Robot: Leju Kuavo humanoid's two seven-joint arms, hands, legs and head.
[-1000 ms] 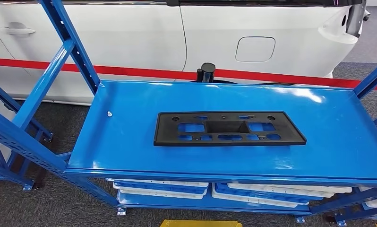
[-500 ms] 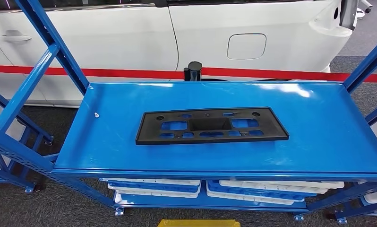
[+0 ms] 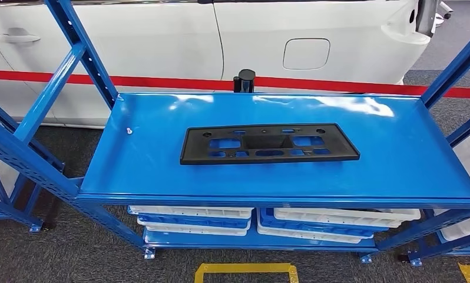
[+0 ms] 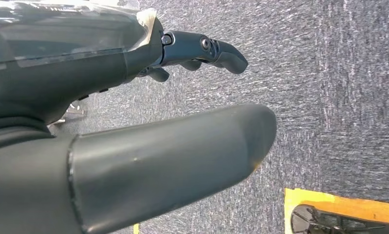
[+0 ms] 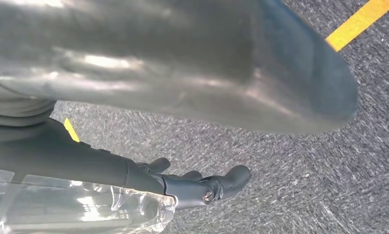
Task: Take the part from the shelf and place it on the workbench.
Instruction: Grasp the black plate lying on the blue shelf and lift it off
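Note:
A flat black plastic part (image 3: 269, 143) with several cut-outs lies in the middle of the blue shelf top (image 3: 397, 159), long side across the head view. My left hand (image 4: 183, 87) hangs over grey carpet, thumb and fingers apart, holding nothing. My right hand (image 5: 202, 141) also hangs above the carpet with its fingers spread and nothing in it. Neither hand is near the part.
The shelf's blue uprights (image 3: 82, 50) rise at both ends. White and blue trays (image 3: 191, 218) are stacked on the lower level. A white car (image 3: 315, 41) and a red barrier band stand behind. Yellow floor tape (image 3: 244, 271) marks the carpet in front.
The camera has shifted: the whole shelf sits slightly higher and further away in the picture, with more floor and yellow tape showing below. The part lies where it was on the shelf.

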